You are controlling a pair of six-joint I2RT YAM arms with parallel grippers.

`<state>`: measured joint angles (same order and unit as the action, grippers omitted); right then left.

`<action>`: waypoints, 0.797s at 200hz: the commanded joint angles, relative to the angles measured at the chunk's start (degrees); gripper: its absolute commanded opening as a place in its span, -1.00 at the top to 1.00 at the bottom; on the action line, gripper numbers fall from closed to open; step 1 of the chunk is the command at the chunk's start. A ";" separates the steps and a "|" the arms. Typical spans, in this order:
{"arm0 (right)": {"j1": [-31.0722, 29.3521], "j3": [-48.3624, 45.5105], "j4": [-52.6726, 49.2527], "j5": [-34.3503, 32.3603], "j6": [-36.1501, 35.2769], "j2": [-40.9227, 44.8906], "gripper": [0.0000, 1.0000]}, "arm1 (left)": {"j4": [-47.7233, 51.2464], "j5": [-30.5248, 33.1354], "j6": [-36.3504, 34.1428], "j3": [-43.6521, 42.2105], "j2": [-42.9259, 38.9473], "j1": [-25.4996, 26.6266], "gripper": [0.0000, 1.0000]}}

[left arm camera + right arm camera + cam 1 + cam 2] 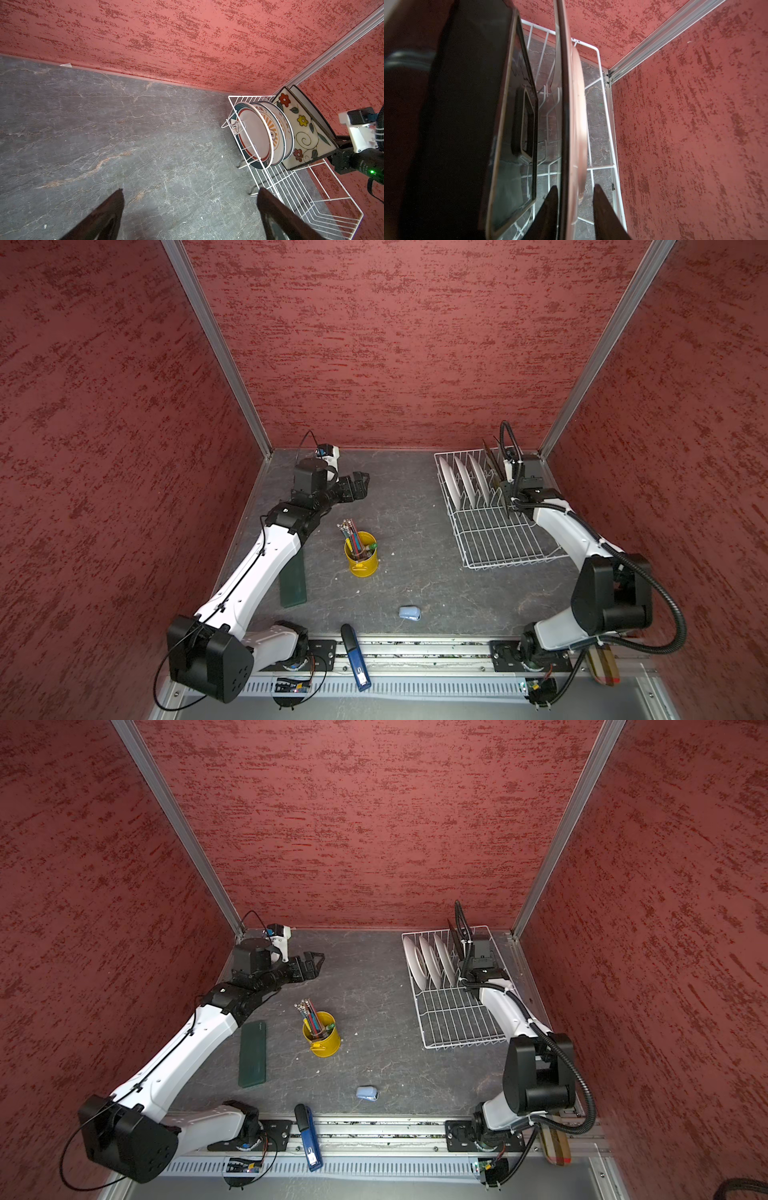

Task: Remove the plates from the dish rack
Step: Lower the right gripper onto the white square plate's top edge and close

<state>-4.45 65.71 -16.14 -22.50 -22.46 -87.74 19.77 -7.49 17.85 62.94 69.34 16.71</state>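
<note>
The white wire dish rack [498, 565] [457, 1045] stands at the back right, against the corner. Three round plates [463, 483] [255, 135] stand upright in it, with two square flowered plates [301, 128] behind them. My right gripper [503, 485] [575, 185] reaches in over the rack, its jaws straddling the edge of the square plate [571, 104] nearest the wall. One finger lies against the plate; a small gap shows at the other. The second square plate's dark back [512, 104] is close beside. My left gripper [359, 481] [190, 189] hovers open and empty over the back-left floor.
A yellow cup of pencils [361, 556] stands mid-table. A green slab [252, 1054] lies by the left arm. A blue stapler [355, 659] and a small light-blue object [409, 612] sit near the front edge. Red walls close in behind and right of the rack.
</note>
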 commanded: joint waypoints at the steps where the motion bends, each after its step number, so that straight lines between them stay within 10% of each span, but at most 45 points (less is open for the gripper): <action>1: -0.72 -0.23 3.31 -2.70 -1.18 0.44 0.46 | 0.67 -0.15 0.53 -0.63 -1.48 -0.27 -0.99; 159: -1.02 -0.85 3.90 -3.12 -0.95 2.96 0.84 | 0.88 -0.28 0.66 -1.82 -3.25 -0.27 -0.99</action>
<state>-5.10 65.28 -14.72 -25.19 -22.31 -86.85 20.47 -7.49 18.28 61.76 66.83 16.71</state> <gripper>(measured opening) 0.096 0.994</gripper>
